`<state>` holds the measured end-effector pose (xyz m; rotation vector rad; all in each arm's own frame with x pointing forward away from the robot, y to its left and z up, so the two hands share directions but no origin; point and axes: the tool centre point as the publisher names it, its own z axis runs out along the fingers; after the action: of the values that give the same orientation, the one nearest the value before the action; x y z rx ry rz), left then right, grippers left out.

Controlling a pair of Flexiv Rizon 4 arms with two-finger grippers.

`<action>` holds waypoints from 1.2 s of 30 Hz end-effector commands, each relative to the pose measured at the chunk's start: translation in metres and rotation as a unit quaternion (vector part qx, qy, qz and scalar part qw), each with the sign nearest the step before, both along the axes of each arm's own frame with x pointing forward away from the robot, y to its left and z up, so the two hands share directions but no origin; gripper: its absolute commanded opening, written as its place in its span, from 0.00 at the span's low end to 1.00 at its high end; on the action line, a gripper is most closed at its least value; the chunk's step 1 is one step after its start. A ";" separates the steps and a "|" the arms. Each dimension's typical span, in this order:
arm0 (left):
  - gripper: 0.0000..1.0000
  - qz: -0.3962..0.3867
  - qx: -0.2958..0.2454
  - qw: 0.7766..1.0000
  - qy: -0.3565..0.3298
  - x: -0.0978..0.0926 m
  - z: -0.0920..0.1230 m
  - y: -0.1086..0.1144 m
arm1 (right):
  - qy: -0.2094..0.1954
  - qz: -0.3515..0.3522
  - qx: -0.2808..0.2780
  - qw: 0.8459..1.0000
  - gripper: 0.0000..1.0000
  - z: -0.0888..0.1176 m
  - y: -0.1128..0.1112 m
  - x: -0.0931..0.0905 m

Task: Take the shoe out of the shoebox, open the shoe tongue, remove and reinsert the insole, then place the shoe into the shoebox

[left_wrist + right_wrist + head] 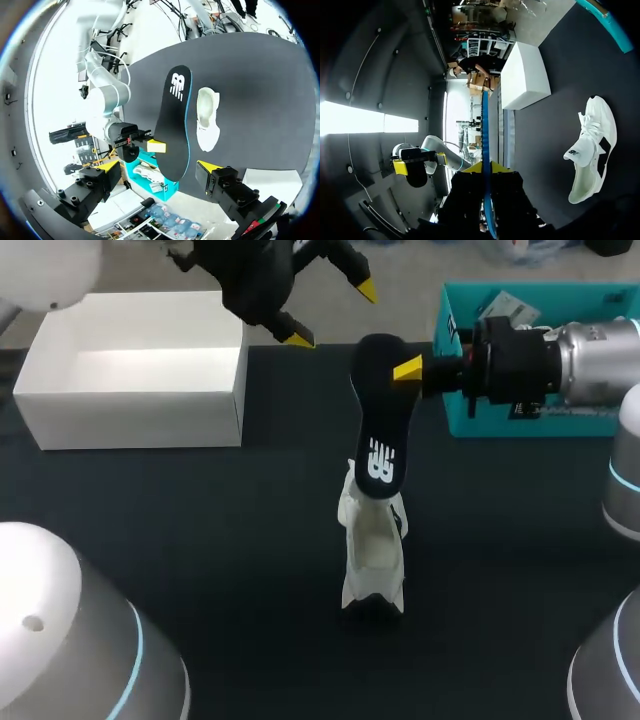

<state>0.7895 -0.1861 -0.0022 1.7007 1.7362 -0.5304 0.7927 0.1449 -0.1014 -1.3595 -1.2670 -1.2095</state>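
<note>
A black insole with a white logo hangs heel-down over the table, and my right gripper is shut on its toe end. In the right wrist view the insole runs edge-on out from between the right gripper's yellow tips. The white shoe lies on the dark table just below the insole's heel, apart from both grippers. My left gripper hangs open behind and above the insole, holding nothing. From the left wrist view the insole and shoe lie ahead of the open left gripper.
The white shoebox stands open at the back left. A teal box sits at the back right, under my right arm. Dark table spreads around the shoe.
</note>
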 end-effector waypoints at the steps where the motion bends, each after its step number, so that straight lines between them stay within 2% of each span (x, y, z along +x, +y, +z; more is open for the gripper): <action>1: 1.00 -0.025 -0.241 0.970 -0.024 -0.007 -0.015 0.006 | -0.006 -0.005 0.020 1.000 0.00 0.007 -0.002 -0.005; 5: 1.00 -0.032 -0.292 0.956 -0.020 -0.009 -0.028 0.009 | -0.011 -0.006 0.041 0.999 0.00 0.021 -0.006 -0.004; 11: 1.00 -0.052 -0.296 0.953 -0.039 0.000 -0.037 0.004 | -0.016 -0.003 0.045 0.999 0.00 0.036 -0.003 0.000; 21: 1.00 -0.049 -0.291 0.955 -0.039 0.016 -0.052 -0.021 | 0.005 -0.009 0.082 0.997 0.00 0.040 0.006 0.007; 23: 0.81 -0.041 -0.296 0.954 -0.033 0.019 -0.054 -0.025 | 0.004 -0.007 0.079 0.997 0.00 0.040 0.008 0.007; 24: 0.77 -0.040 -0.301 0.952 -0.029 0.020 -0.054 -0.028 | 0.004 -0.006 0.078 0.997 0.00 0.039 0.009 0.007; 25: 0.54 -0.040 -0.301 0.952 -0.028 0.021 -0.054 -0.030 | 0.005 -0.006 0.078 0.997 0.00 0.039 0.010 0.006; 32: 0.25 -0.045 -0.297 0.953 -0.028 0.024 -0.057 -0.033 | 0.009 -0.002 0.078 0.997 0.00 0.036 0.013 0.006; 34: 0.23 -0.043 -0.297 0.953 -0.027 0.024 -0.058 -0.033 | 0.009 -0.001 0.079 0.997 0.00 0.037 0.014 0.005; 36: 0.14 -0.042 -0.298 0.953 -0.027 0.024 -0.060 -0.034 | 0.008 0.000 0.079 0.997 0.00 0.037 0.014 0.005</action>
<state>0.8120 -0.2170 -0.0627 1.3342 1.2853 -0.9321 0.7965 0.1563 -0.0643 -1.2496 -1.1338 -1.2701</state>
